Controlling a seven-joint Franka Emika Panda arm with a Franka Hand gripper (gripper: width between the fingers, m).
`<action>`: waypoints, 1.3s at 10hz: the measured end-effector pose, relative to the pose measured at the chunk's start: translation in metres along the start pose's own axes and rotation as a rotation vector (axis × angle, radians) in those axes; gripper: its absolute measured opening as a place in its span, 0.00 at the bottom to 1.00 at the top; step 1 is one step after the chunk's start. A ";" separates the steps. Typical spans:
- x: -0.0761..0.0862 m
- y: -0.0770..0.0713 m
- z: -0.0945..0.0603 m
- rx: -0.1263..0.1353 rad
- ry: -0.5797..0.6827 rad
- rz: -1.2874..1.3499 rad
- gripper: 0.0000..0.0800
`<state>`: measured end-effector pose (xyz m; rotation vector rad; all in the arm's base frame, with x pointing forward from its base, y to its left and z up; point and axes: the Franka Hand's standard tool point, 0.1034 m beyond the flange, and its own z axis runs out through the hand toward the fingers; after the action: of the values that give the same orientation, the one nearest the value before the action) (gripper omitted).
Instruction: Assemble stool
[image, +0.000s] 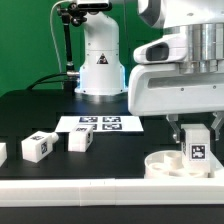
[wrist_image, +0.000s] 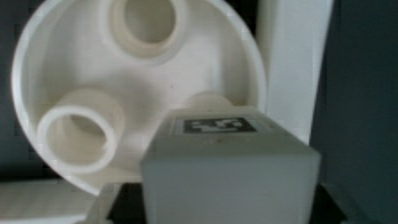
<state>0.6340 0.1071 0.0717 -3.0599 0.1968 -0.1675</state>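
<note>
Pincer (image: 196, 135) clenched on blocky white leg (image: 197, 150) (tagged), at round seat (image: 160, 166) — smooth plastic, circular sockets

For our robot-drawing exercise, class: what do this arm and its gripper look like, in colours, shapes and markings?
The arm is glossy white with rounded shells and a dark triangular mark on its base. The gripper has a boxy white body and two grey fingers.
</note>
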 end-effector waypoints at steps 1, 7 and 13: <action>0.000 -0.001 0.000 0.015 -0.006 0.131 0.43; -0.002 -0.004 0.000 0.019 -0.014 0.548 0.43; -0.002 -0.006 0.001 0.041 -0.034 0.896 0.43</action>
<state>0.6326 0.1137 0.0713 -2.6070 1.4606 -0.0559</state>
